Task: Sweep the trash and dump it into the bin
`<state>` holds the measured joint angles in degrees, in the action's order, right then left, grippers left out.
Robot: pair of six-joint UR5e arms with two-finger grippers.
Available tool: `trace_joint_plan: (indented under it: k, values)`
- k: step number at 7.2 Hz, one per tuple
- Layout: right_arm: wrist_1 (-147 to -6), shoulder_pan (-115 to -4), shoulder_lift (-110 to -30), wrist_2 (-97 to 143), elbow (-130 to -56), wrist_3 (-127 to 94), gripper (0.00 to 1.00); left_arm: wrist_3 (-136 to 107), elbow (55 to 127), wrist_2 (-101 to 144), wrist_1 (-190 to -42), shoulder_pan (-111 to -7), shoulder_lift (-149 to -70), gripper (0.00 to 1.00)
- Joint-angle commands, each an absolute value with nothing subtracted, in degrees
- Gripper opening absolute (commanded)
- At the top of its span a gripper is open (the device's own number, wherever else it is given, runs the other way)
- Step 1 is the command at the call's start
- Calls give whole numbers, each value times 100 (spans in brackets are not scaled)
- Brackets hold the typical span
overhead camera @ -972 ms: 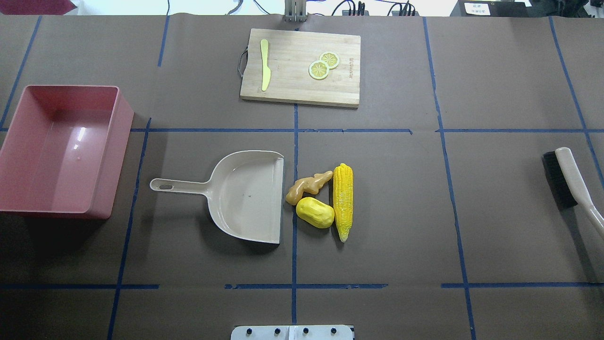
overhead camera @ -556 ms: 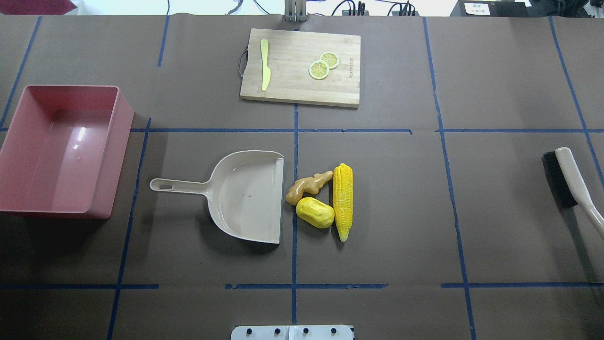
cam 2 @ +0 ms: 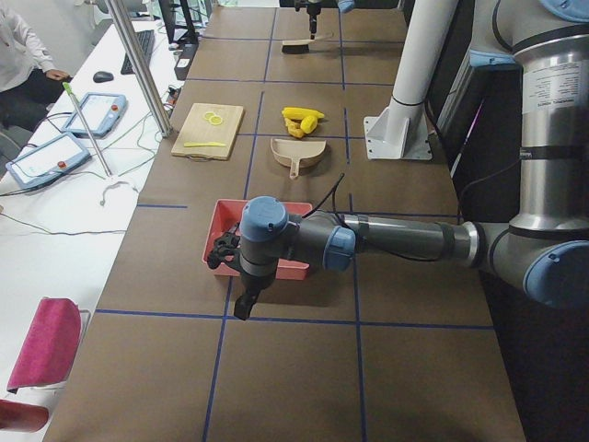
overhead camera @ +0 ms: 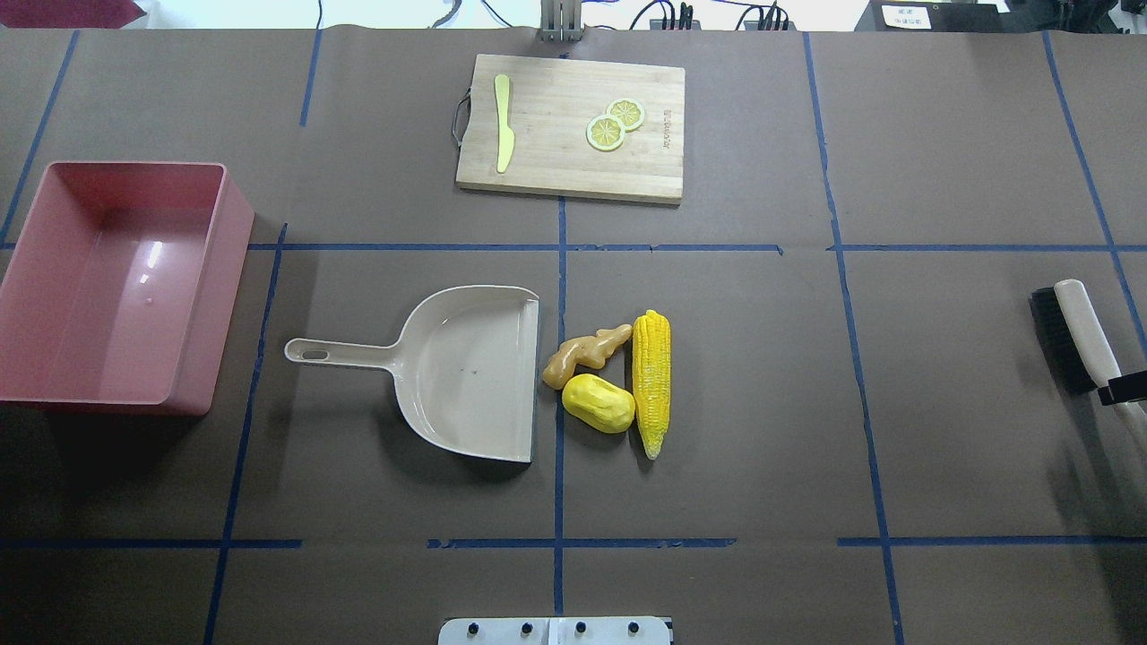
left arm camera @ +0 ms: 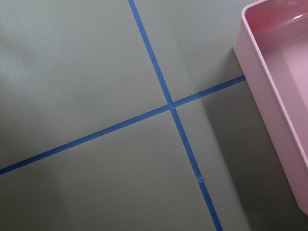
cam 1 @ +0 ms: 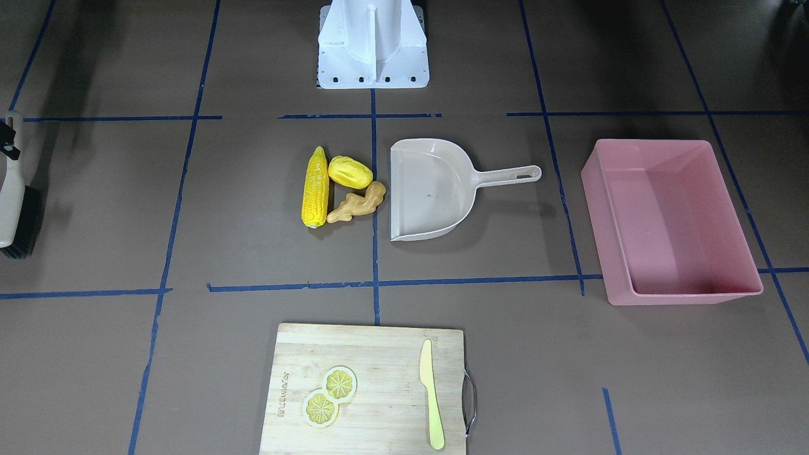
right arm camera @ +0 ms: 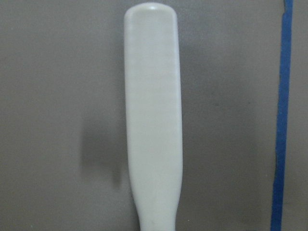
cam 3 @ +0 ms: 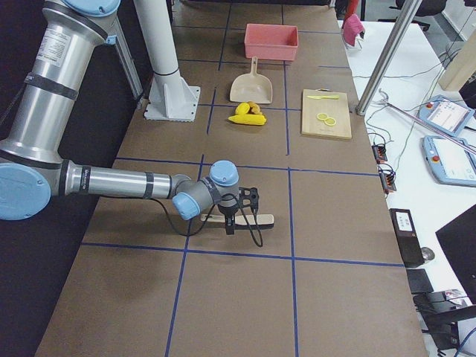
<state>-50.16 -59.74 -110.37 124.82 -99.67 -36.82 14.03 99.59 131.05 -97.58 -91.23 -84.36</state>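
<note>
The trash lies in a cluster: a yellow corn cob [overhead camera: 651, 381], a lumpy yellow oval [overhead camera: 599, 403] and a tan ginger root [overhead camera: 585, 354], right beside the open lip of the beige dustpan [overhead camera: 470, 372]. At the table's left end stands the pink bin [overhead camera: 107, 287], with nothing in it. Over the brush's pale handle [right arm camera: 153, 120] hovers my right gripper [cam 3: 242, 212], its fingers spread on either side and not touching it. My left gripper [cam 2: 241, 304] hangs over bare table just beside the bin [left arm camera: 279, 96]; it is open.
A wooden cutting board [overhead camera: 571, 127] at the far side carries a pale green knife [overhead camera: 504, 134] and two lemon slices [overhead camera: 615, 125]. The brush [overhead camera: 1075, 345] lies at the right end, bristles toward the trash. Blue tape lines cross the brown table.
A dark part of my right gripper has come into the overhead view at the right edge, over the brush handle. Trash, dustpan and bin have not moved.
</note>
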Motion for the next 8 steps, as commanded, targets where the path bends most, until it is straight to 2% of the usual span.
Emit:
trace_joint_plan:
  k: [1, 2, 3, 4, 8]
  values:
    - [-4816, -5670, -11039, 12401, -9870, -3850, 99, 1398, 9958, 13104, -9756, -9123, -8429, 100]
    - [-4816, -5591, -11039, 12401, -9870, -3850, 88, 1397, 9958, 13104, -9756, -9123, -8429, 100]
    - [-4816, -5590, -11056, 12401, -9861, -3841, 15, 1397, 9949, 13104, -9756, -9123, -8429, 100]
    - [-4816, -5599, -11057, 12410, -9870, -3815, 0, 1397, 9949, 13104, -9756, -9123, -8429, 100]
    - [-4808, -5616, -11074, 12393, -9957, -3779, 0, 1406, 9958, 13104, -9765, -9123, -8446, 100]
